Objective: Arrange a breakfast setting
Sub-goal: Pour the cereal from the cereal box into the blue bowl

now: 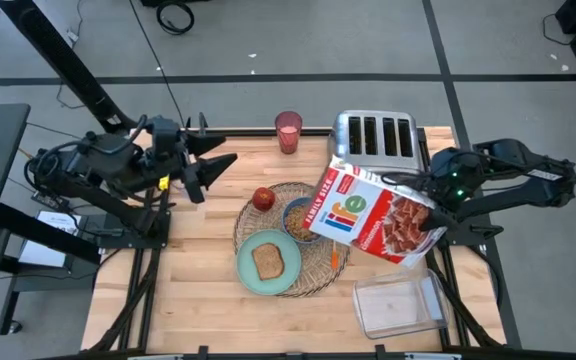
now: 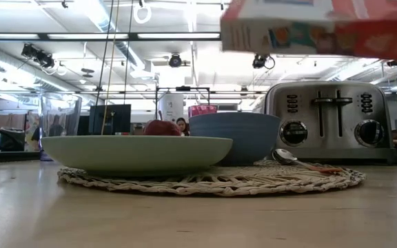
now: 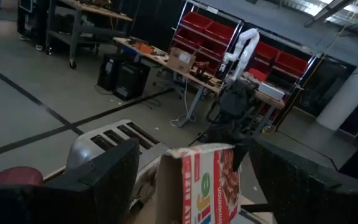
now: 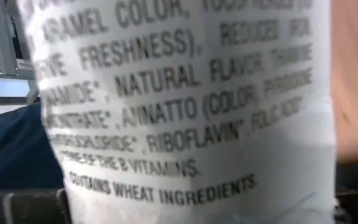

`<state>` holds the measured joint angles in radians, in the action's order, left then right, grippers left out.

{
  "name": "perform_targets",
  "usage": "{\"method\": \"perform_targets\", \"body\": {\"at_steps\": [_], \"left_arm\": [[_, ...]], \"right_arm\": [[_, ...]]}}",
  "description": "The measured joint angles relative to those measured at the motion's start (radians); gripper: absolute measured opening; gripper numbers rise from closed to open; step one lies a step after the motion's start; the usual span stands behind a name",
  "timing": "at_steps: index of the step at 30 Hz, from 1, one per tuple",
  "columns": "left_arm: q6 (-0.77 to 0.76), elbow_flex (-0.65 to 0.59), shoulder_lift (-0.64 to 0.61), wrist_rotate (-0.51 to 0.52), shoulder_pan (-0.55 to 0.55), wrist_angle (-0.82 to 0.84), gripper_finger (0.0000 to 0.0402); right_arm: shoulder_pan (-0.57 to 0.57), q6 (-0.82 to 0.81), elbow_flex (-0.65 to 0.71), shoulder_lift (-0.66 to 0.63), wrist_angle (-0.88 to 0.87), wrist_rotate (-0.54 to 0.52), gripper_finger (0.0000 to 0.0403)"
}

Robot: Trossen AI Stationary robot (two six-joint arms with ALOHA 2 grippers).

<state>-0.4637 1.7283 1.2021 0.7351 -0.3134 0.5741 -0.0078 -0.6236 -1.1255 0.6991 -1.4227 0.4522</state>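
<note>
Placemat (image 1: 313, 268) as reference: right gripper (image 1: 434, 205) clamps tilted cereal box (image 1: 373, 215) above its toaster-side edge, over bowl (image 1: 298, 219). Plate (image 1: 269, 263) with toast (image 1: 268, 261), apple (image 1: 263, 198), spoon (image 1: 335, 259) rest on it. Left gripper (image 1: 218, 158) spread wide, away from it, near cup (image 1: 288, 131).

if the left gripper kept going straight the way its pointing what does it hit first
Probably the cereal box held tilted above the blue bowl: the left gripper, open, aims across the table toward it. Heights are unclear, so it might pass the box and reach the toaster.
</note>
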Motion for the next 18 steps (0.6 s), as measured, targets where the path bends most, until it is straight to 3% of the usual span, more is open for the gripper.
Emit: {"method": "perform_targets", "body": {"at_steps": [6,10,18], "left_arm": [[-0.001,0.000,0.000,-0.046,-0.001,-0.014,0.0309],[0.063,0.000,-0.007,-0.049,-0.016,-0.117,0.0309],[0.263,0.000,-0.019,-0.118,-0.028,-0.371,0.0309]], "right_arm": [[0.000,0.071,0.000,-0.026,0.003,-0.014,0.0232],[0.000,0.135,0.000,-0.046,0.049,-0.032,0.0232],[0.000,0.244,0.000,-0.050,0.358,-0.076,0.0232]]}}
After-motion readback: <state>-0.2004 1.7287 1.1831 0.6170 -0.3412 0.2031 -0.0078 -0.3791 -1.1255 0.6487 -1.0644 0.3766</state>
